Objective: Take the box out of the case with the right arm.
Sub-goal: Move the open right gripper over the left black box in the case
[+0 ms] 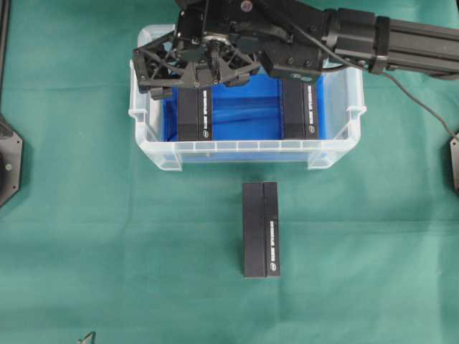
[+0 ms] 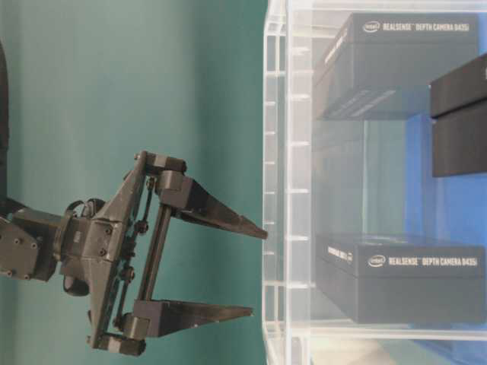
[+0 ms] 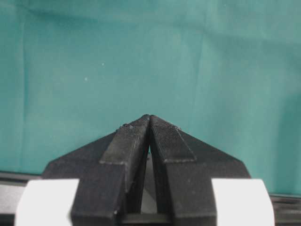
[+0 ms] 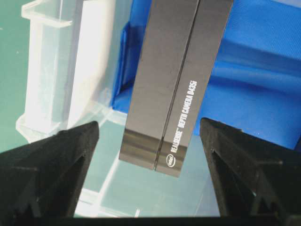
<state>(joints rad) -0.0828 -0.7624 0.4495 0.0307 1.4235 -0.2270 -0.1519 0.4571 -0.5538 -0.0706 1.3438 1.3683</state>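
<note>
My right gripper (image 1: 196, 72) hangs wide open and empty over the left box (image 4: 176, 84) lying on the blue floor of the case (image 1: 251, 149), so I judge I must next sink straight down, straddle it, then close.

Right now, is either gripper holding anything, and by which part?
Nothing is held. The right gripper hangs open astride the left RealSense box in the case; the left gripper is shut, empty.
</note>
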